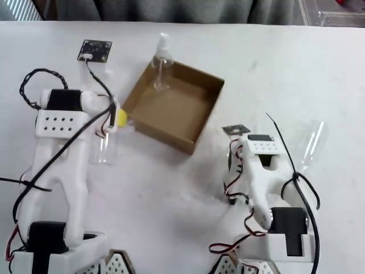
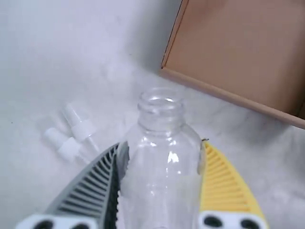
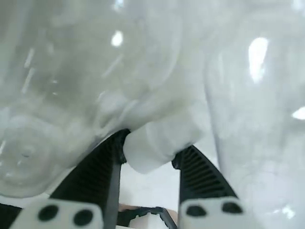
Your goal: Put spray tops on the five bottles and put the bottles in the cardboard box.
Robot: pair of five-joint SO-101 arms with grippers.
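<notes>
1. Clear uncapped bottle [image 2: 161,114] sits clamped in our left gripper [image 2: 162,149], just beside the cardboard box [image 2: 238,52].
2. Our right gripper [image 3: 153,145] pinches a white spray top [image 3: 159,136], close against other bottles [image 3: 71,71].

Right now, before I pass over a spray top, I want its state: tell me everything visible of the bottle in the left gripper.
The bottle is clear, plastic by its look, empty, with rounded shoulders and a short neck. Its mouth is open, with no spray top on it. The left gripper is shut on its body, which sits between the grey and yellow fingers. It is outside the cardboard box, near one wall; two spray tops lie on the table beyond.
</notes>
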